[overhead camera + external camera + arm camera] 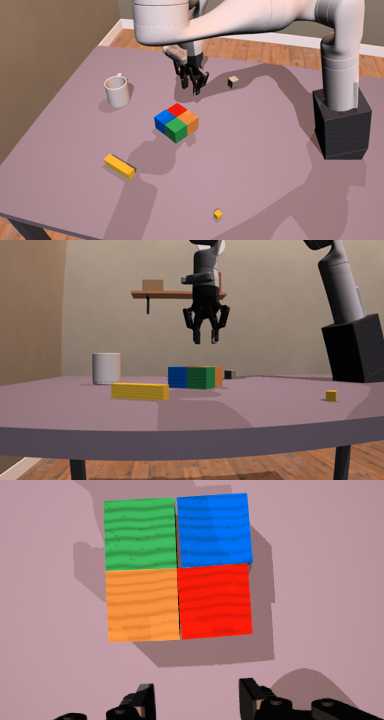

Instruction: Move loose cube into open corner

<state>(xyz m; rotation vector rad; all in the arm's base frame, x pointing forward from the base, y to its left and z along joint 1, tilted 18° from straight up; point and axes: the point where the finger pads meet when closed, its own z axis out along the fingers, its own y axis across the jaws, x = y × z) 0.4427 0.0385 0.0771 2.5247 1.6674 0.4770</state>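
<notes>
The red cube [176,109] [215,601], blue cube [164,116] [177,377] [214,530], green cube [175,125] [196,378] [140,535] and orange cube [187,117] [218,376] [142,605] stand in a two-by-two square on the table. The wrist view shows a thin dark gap between green and blue, and a thinner line between orange and red. Red meets blue with a small step at their outer edge. Green and orange look touching. My gripper [190,89] [206,339] [197,699] is partly open and empty, above the table beyond the red and orange side.
A white mug [118,94] [106,368] stands to the left. A yellow bar [118,166] [138,391] lies front left. A small yellow cube [217,213] [331,395] is front right. A small grey cube [233,82] [230,374] is behind. The arm's black base [342,133] [351,350] stands right.
</notes>
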